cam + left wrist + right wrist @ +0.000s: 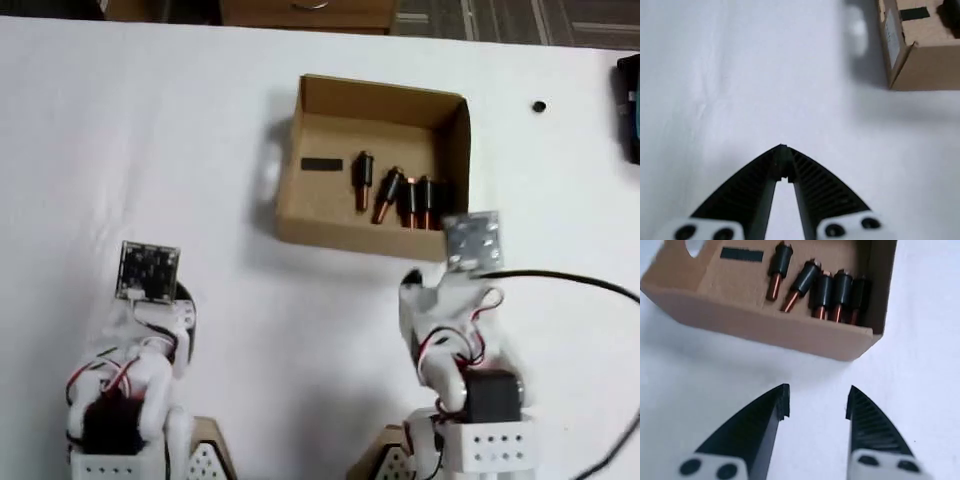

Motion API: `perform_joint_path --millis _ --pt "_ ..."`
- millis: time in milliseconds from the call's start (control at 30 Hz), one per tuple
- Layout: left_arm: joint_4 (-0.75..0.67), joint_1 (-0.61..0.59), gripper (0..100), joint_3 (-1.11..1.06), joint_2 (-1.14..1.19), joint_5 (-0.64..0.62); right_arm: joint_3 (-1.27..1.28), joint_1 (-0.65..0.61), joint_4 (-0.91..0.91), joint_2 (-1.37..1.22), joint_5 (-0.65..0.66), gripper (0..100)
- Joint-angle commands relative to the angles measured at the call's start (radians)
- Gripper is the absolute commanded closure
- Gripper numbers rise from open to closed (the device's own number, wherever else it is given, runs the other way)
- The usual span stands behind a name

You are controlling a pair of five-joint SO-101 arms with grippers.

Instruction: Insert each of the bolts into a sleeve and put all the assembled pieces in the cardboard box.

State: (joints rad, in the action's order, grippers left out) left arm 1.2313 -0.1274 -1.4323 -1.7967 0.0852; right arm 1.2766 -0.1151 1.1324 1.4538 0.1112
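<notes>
Brown cardboard box (765,325); 5 copper bolts (774,287), black sleeves (781,259).

There are five assembled pieces (823,292), one cardboard box (765,330), and two tools: left tool (783,151), right tool (817,402).

Lab workspace: white table (150,130), cable (570,277).

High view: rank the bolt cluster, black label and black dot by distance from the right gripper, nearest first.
1. Bolt cluster, right side of the box, just ahead of the right gripper.
2. Black label, box's left side.
3. Black dot, on the table, far right.
</notes>
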Motion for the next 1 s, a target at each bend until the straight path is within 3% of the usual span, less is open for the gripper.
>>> perform_joint_path --millis 0,100,233,567,967 --pt "-0.026 -0.006 98 -0.056 -0.025 0.005 0.100 0.010 -0.033 0.093 0.074 82.1" --pt "-0.026 -0.006 98 -0.119 -0.025 0.003 0.157 0.007 -0.027 0.182 0.083 83.4" --pt "-0.026 -0.011 98 -0.194 -0.025 0.003 0.242 0.010 -0.027 0.303 0.086 98.5" --pt "-0.055 -0.011 98 -0.265 -0.021 0.003 0.419 0.010 -0.004 0.332 0.086 97.8" --pt "0.000 -0.008 98 -0.262 -0.021 0.003 0.416 0.007 0.136 0.340 0.081 97.8"
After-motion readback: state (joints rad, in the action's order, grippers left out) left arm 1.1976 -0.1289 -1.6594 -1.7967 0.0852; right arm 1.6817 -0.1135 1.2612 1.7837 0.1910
